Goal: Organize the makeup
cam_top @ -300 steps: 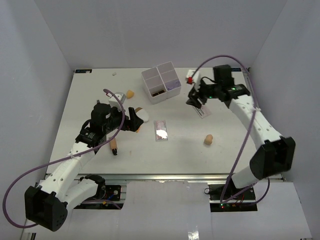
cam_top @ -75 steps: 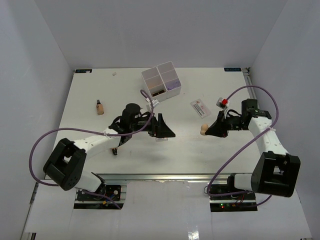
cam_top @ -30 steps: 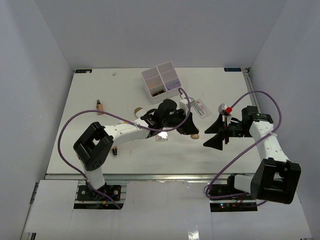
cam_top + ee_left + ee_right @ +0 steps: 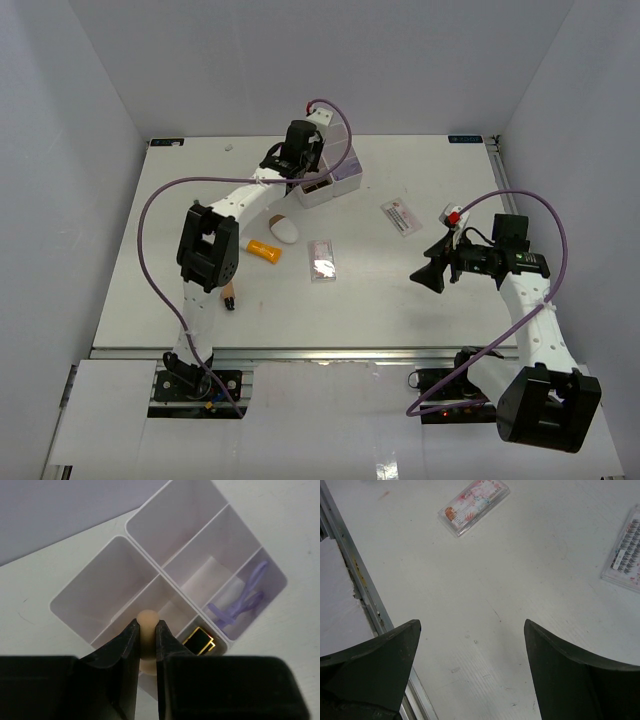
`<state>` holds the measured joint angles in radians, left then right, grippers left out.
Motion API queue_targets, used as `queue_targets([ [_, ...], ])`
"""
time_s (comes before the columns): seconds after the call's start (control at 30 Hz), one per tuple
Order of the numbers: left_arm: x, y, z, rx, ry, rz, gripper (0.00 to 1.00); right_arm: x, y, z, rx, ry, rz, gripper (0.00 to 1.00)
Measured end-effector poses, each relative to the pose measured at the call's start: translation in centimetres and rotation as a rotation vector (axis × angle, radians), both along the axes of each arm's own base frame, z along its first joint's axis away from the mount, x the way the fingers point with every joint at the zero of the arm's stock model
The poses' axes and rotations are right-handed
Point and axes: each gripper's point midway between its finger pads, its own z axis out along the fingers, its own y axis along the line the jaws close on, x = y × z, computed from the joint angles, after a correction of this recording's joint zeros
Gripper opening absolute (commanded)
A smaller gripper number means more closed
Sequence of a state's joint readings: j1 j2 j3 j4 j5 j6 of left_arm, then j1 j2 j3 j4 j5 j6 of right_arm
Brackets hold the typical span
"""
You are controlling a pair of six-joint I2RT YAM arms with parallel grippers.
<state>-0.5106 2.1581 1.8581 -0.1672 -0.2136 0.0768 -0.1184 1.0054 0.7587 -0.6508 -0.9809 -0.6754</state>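
My left gripper (image 4: 146, 622) is shut on a beige sponge (image 4: 147, 616) and holds it just above the white six-compartment box (image 4: 107, 587). One compartment holds a black-gold lipstick (image 4: 200, 640); another holds a purple item (image 4: 240, 607). From above, the left gripper (image 4: 300, 160) reaches over the box (image 4: 343, 172) at the back. On the table lie an orange tube (image 4: 264, 250), a clear pink palette (image 4: 321, 259) and a white-red packet (image 4: 401, 216). My right gripper (image 4: 425, 273) hangs open and empty over bare table, with the palette (image 4: 474, 505) and the packet (image 4: 625, 555) ahead of it.
A white oval piece with a brown end (image 4: 283, 229) lies beside the orange tube. A small dark stick (image 4: 229, 295) sits close to the left arm's lower link. The table's metal front rail (image 4: 350, 575) runs left of the right gripper.
The left arm has carried the sponge from the table's middle back to above the white box. The right gripper has moved a fair way and opened wider.
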Motion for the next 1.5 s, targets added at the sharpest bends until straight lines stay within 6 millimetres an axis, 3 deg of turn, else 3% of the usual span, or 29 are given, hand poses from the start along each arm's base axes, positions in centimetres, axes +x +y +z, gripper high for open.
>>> queue_targets([
  [0.17,1.6,1.5,-2.7,0.037,0.032,0.042,0.07,0.1,-0.2,-0.2,-0.006,0.012,-0.014,0.9],
  [0.3,2.3,2.1,-3.4,0.048,0.032,0.063,0.18,0.3,-0.3,-0.2,-0.007,0.008,-0.023,0.9],
  [0.43,2.6,2.0,-3.3,0.044,0.027,0.066,0.47,0.5,-0.4,-0.2,-0.01,0.005,-0.027,0.9],
  [0.6,2.6,1.7,-3.1,0.025,0.03,0.057,0.67,0.6,-0.6,-0.3,-0.011,0.006,-0.036,0.9],
  [0.93,2.3,1.9,-3.3,0.015,0.049,0.054,0.7,0.8,-1.0,-0.3,-0.01,0.007,-0.055,0.9],
  [1.07,1.3,1.6,-2.5,-0.012,0.068,0.028,0.69,0.9,-1.2,-0.3,-0.01,0.006,-0.061,0.9],
  [1.17,-0.3,1.5,-0.2,-0.065,0.071,-0.001,0.72,0.9,-1.2,-0.3,-0.013,0.001,-0.061,0.9],
  [1.23,-2.4,1.6,2.1,-0.109,0.072,-0.025,0.77,0.8,-1.3,-0.3,-0.02,-0.007,-0.066,0.9],
  [1.33,-6.6,2.2,6.6,-0.19,0.052,-0.079,0.98,0.8,-1.6,-0.4,-0.037,-0.024,-0.08,0.9],
  [1.4,-9.6,2.5,10.0,-0.272,0.011,-0.121,0.98,0.9,-1.7,-0.4,-0.043,-0.042,-0.085,0.9],
  [1.5,-16.2,4.2,12.1,-0.355,0.012,-0.182,0.98,0.8,-1.4,-0.7,-0.029,-0.049,-0.07,0.9],
])
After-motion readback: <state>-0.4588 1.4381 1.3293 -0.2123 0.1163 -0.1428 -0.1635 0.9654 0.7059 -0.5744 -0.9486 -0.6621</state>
